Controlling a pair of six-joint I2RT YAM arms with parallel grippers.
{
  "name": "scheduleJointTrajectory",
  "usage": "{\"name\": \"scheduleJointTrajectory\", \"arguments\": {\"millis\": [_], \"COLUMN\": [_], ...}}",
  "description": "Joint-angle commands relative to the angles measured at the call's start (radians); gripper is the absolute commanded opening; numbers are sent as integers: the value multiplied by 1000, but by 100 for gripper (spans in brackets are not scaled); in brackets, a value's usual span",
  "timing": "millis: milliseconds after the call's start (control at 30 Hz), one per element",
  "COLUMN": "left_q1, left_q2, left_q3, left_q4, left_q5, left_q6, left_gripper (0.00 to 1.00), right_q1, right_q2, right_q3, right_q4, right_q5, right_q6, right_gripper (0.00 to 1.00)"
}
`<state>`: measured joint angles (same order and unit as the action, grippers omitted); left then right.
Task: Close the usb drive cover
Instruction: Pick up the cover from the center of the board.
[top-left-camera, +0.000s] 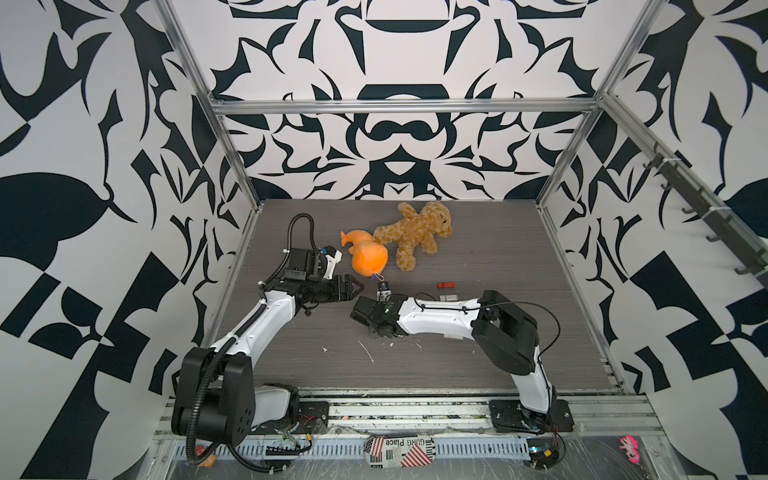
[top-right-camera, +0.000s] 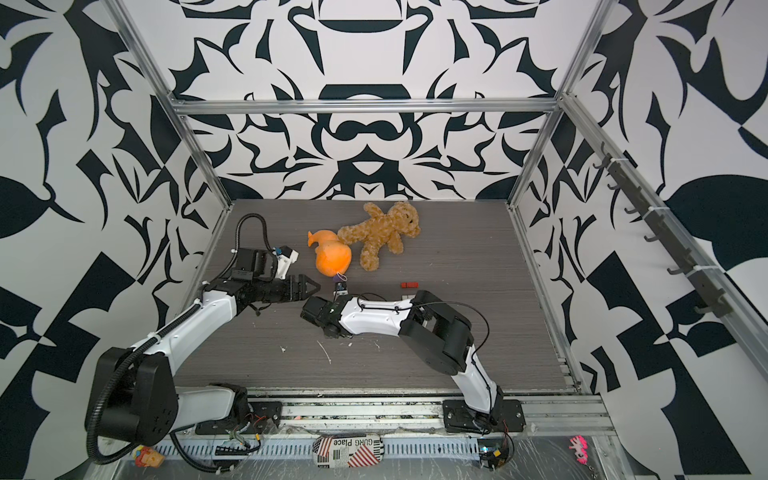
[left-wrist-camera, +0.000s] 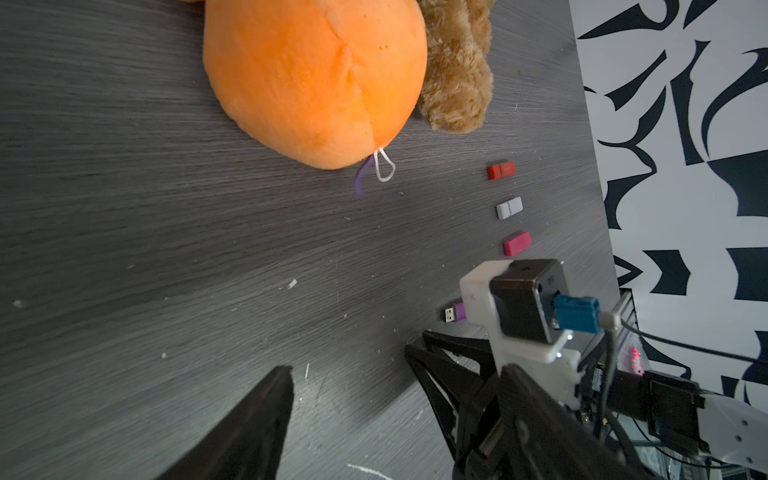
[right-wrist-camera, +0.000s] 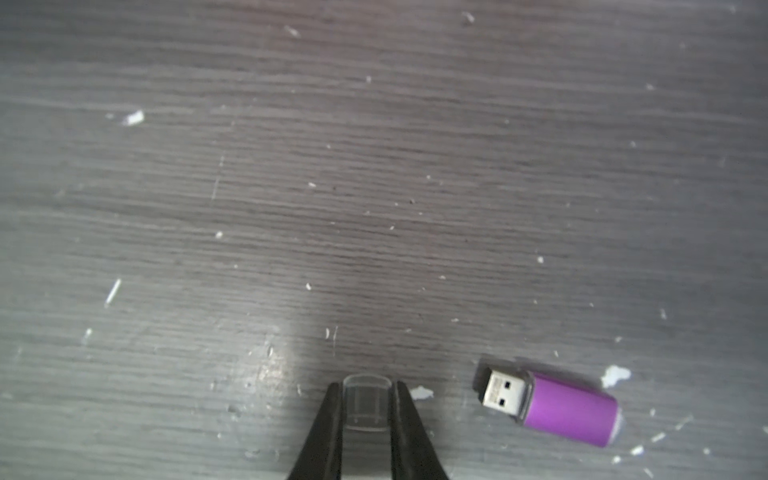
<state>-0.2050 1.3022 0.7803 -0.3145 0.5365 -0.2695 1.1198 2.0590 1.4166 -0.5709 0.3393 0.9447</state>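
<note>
Your right end effector (right-wrist-camera: 368, 386) is clamped on the clear cap (right-wrist-camera: 368, 409). The purple USB drive (right-wrist-camera: 557, 405) lies loose on the bench (right-wrist-camera: 374, 166) just beside it, connector bare. Your left end effector (top-left-camera: 358, 286) gapes empty. Push the cap on crooked and the unheld drive may skid away.

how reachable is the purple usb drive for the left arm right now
Probably yes, though tightly. The left gripper is open and close by, and the usb drive lies bare on the table, but the right gripper, shut on the clear cap, crowds it.
</note>
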Motion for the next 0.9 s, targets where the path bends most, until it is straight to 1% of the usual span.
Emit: {"name": "scheduleJointTrajectory", "arguments": {"millis": [0,67,167,200,300,467,500,567,633,700,800,867], "left_q1": [5,5,22,33,64,136,143,145,145,145,145,144], "left_q2": [15,17,23,26,28,26,32,42,55,55,49,62], "left_q3": [-2,1,3,5,-1,-50,-61,-80,-94,-104,-139,-156], "left_q4": [-8,-25,-51,-63,-93,-85,-78,-65,-61,-45,49,108], "left_q5": [38,46,79,92,131,230,251,287,302,303,321,343], "left_q6": [-8,-8,-17,-21,-36,-91,-104,-119,-131,-153,-218,-253], "left_gripper": [82,82,80,79,77,72,71,67,63,59,56,54], "right_q1": [-4,-4,-8,-10,-14,-32,-42,-66,-95,-132,-183,-217], "right_q2": [-12,-25,-45,-53,-80,-135,-149,-175,-205,-235,-270,-276], "right_q3": [-62,-74,-78,-79,-87,-117,-122,-136,-157,-177,-211,-211], "right_q4": [-24,-6,39,63,117,223,240,276,321,363,427,437], "right_q5": [-75,-68,-76,-90,-103,-136,-198,-253,-307,-391,-501,-574], "right_q6": [-178,-233,-364,-426,-554,-749,-784,-837,-891,-951,-1049,-1111], "right_gripper": [17,17,16,15,15,14,14,14,14,14,14,14]}}
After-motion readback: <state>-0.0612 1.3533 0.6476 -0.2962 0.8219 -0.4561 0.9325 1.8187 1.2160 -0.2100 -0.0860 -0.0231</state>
